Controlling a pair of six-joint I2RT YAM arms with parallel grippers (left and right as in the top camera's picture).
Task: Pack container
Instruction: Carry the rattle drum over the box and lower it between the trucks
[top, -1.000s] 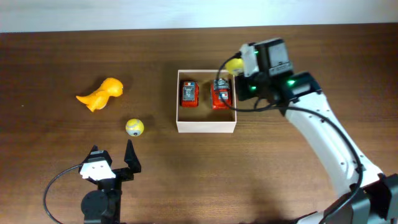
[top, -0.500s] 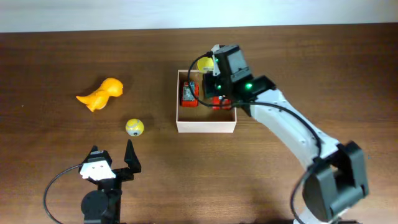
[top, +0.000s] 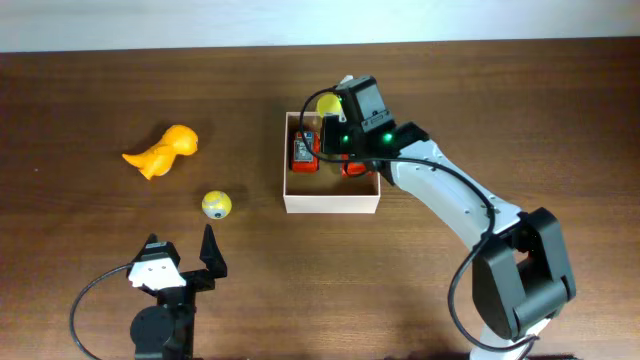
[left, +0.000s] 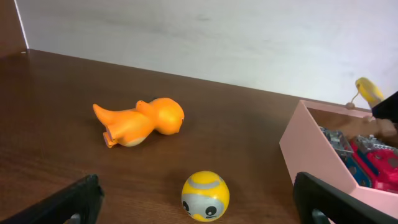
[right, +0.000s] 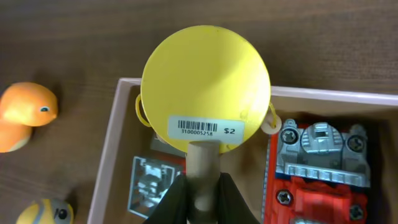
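The container (top: 331, 205) is a square white-walled box mid-table, also in the left wrist view (left: 311, 155) and the right wrist view (right: 109, 155). Two red toys (top: 304, 150) (top: 353, 163) lie inside it. My right gripper (top: 336, 115) (right: 200, 190) is shut on the wooden handle of a round yellow toy (right: 205, 87) with a barcode sticker, which hangs over the middle of the container's far edge. My left gripper (top: 180, 240) (left: 196, 186) is open near the front edge, facing a yellow ball (top: 216, 205) (left: 205, 196) without touching it.
An orange dinosaur toy (top: 163, 150) (left: 140, 121) lies on its side at the left, its head also in the right wrist view (right: 25, 112). The yellow ball sits between it and the container. A white wall runs along the table's far edge.
My right arm has swung left with the yellow toy, from the container's right far corner to the middle of its far edge. The left arm, ball and orange toy have not moved.
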